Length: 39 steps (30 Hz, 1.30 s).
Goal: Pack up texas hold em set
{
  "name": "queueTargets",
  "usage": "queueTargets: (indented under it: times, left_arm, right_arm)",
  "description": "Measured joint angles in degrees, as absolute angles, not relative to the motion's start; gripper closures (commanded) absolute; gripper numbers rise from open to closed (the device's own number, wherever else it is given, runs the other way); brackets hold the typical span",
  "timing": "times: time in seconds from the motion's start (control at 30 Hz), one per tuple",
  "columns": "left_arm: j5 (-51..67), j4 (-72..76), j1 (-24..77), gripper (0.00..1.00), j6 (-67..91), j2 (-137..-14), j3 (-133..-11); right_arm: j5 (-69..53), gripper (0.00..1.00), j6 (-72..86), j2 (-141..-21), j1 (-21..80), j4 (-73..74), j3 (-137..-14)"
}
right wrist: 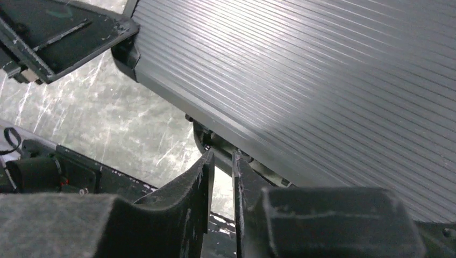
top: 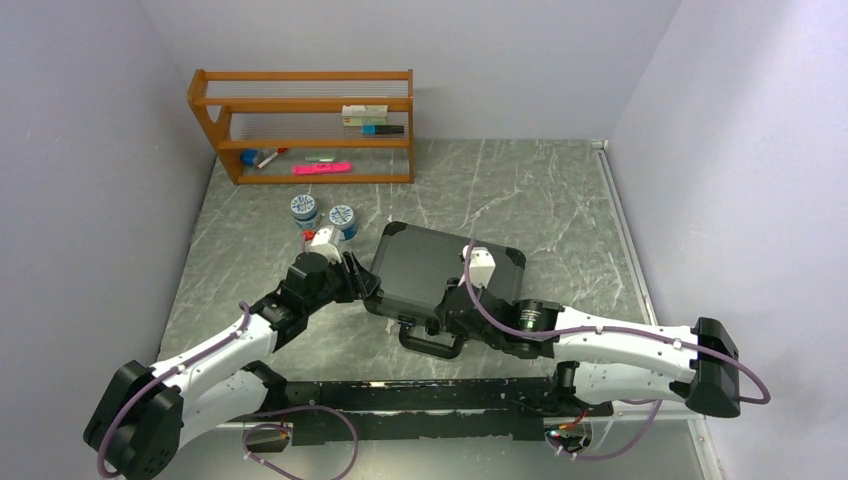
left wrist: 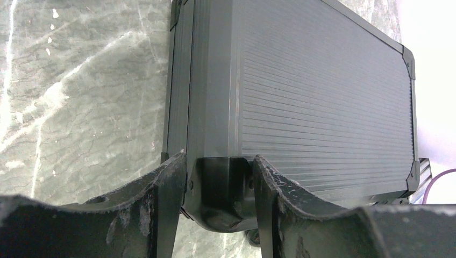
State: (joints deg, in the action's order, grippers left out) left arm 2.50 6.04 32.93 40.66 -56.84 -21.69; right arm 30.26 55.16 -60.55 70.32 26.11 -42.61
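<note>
the black briefcase lies flat and closed on the grey marble table, the wooden shelf beyond its far left corner. the left gripper is open around the case's near left corner. the right gripper sits at the case's front edge near the handle, jaws barely apart, nothing between them.
</note>
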Motion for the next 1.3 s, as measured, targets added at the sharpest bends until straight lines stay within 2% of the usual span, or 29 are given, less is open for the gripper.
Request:
queueTargets:
  times: [0.23,0.8,1.3]
  left_arm:
    - [2.74,6.87,32.91,0.38,40.64,-56.84,-20.88]
    - [4.67,8.14,32.91,0.39,40.82,-58.74,-21.3]
    - [5.5,12.05,32.73,0.4,42.52,-59.07,-19.31]
  right_arm:
    - [24.88,0.82,51.55,-62.39,70.32,21.63,-39.68]
    - [22.57,0.88,49.65,-74.5,70.7,15.53,-37.32]
    - [26.57,0.91,51.81,-78.37,72.99,12.14,-35.97]
